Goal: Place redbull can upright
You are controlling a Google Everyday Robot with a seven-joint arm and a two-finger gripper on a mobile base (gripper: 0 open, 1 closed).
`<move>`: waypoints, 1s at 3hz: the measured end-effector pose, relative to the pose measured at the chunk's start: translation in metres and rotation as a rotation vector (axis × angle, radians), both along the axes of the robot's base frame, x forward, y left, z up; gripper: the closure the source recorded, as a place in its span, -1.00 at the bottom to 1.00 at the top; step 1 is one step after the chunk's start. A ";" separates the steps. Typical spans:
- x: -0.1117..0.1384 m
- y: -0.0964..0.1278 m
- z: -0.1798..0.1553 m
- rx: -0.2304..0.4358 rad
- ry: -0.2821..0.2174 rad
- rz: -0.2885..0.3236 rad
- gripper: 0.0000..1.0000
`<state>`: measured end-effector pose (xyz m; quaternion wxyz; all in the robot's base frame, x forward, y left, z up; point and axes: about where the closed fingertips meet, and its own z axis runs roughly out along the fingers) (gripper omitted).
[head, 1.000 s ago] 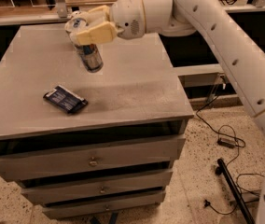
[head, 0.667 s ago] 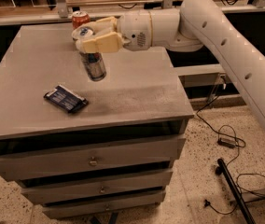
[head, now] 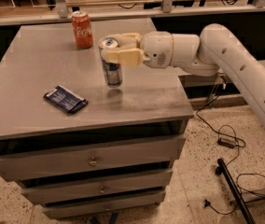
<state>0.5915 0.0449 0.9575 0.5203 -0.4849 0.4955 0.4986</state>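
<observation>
The redbull can [head: 111,68], slim, blue and silver with a silver top, is upright, its base at or just above the grey table top [head: 39,64], right of centre. My gripper [head: 118,49] reaches in from the right and is opening around the can's upper part, its cream fingers [head: 123,57] on either side of it. The white arm stretches away to the right.
An orange-red Coca-Cola can [head: 82,29] stands upright at the back of the table, behind the gripper. A flat dark blue packet [head: 66,98] lies on the left front part. The table has drawers below. Cables and a black stand lie on the floor at the right.
The gripper has moved forward and to the right with the redbull can, turning it from tilted to upright and lowering it toward the table. The Coca-Cola can behind it has come into sight.
</observation>
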 end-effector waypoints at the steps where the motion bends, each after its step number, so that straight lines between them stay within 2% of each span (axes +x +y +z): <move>1: -0.003 -0.024 -0.013 -0.010 0.013 -0.041 -0.86; 2: -0.004 -0.021 -0.011 -0.016 0.006 -0.034 -1.00; 3: -0.009 -0.028 -0.008 -0.065 -0.026 -0.043 -1.00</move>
